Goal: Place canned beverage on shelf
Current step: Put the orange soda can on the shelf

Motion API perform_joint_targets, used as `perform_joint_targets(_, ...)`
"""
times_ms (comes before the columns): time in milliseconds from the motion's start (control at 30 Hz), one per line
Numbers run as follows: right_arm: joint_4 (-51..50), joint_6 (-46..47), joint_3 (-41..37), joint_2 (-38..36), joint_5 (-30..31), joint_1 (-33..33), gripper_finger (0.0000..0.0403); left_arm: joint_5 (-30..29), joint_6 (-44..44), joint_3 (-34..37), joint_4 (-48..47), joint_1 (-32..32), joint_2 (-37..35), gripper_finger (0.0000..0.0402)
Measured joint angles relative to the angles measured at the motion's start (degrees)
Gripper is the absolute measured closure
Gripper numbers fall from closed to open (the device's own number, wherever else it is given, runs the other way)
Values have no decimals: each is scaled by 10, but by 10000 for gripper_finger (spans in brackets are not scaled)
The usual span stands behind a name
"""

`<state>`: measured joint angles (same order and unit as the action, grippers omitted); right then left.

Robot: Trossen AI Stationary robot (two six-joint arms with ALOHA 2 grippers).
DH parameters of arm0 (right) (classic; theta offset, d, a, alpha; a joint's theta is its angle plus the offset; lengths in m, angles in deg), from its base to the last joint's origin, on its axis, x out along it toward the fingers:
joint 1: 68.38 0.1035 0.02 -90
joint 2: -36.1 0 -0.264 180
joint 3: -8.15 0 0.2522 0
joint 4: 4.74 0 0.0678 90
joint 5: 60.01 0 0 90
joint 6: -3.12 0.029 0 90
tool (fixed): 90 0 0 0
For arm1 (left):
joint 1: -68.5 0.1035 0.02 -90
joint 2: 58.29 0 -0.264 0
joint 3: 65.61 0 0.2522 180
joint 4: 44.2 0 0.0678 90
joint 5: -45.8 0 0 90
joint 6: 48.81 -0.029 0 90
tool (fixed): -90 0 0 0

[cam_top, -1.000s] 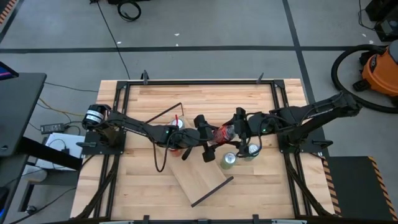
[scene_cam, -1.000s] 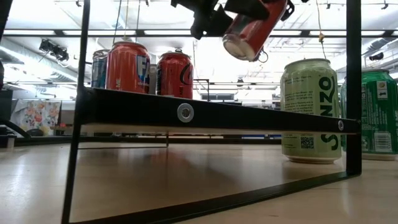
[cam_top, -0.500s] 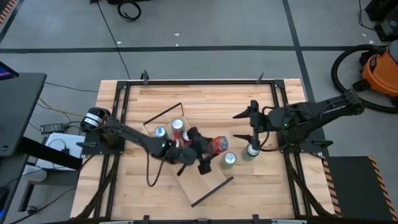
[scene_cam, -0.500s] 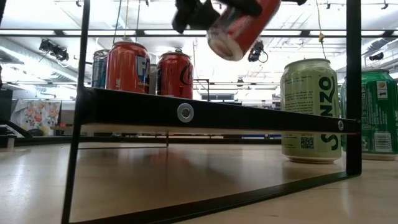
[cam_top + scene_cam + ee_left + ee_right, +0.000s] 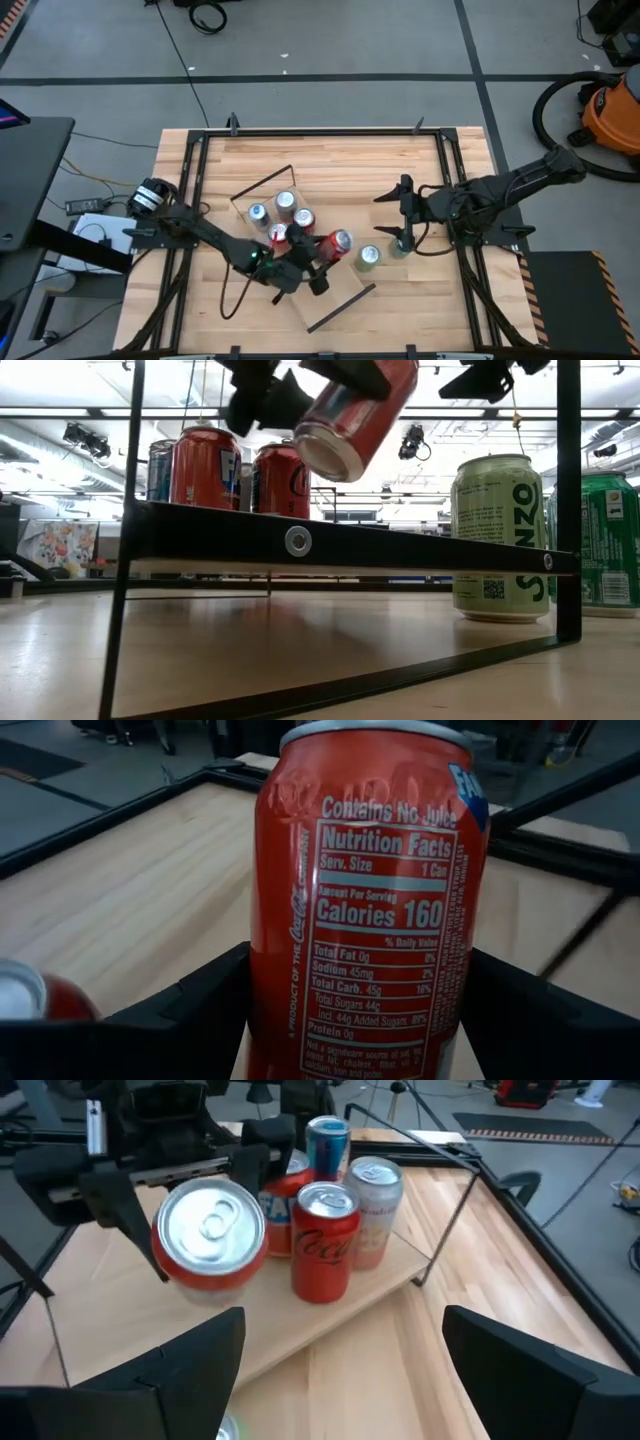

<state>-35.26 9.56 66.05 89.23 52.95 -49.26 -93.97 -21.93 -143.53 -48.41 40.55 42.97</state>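
Your left hand [image 5: 318,262] grips the red can [image 5: 334,243], tilted above the shelf [image 5: 300,1335], probably for clearance; right hand [image 5: 400,215] parked, released.

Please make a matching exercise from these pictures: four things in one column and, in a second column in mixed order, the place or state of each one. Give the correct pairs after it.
Things:
1. red can in the left gripper
2. Coca-Cola can
3. light green can
4. right gripper

Places or states:
A. stands upright on the table, beside the shelf
B. open and holds nothing
C. tilted in the air above the shelf
D. stands upright on the shelf, among other cans

Pairs: 1-C, 2-D, 3-A, 4-B
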Motion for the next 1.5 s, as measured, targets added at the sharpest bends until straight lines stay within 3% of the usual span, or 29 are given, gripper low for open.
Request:
perform_joint_targets(367, 22, -1, -12, 0, 6, 8, 53, -121, -8, -3, 44, -70, 21, 97)
perform_joint_targets(567, 22, -2, -12, 1, 10, 8, 53, -138, -11, -5, 129, -79, 88, 97)
perform_joint_targets(700, 21, -8, -12, 1, 14, 8, 53, -160, -12, -21, 138, -96, 122, 97)
perform_joint_targets(1033, 17, -17, -12, 1, 11, 8, 53, -246, 8, -26, 92, -151, 128, 97)
perform_joint_targets(1233, 18, -19, -12, 1, 10, 8, 53, -264, 42, -26, 48, -162, 128, 97)
perform_joint_targets(1500, 20, -21, -12, 1, 10, 8, 53, -286, 24, -26, 35, -156, 128, 97)
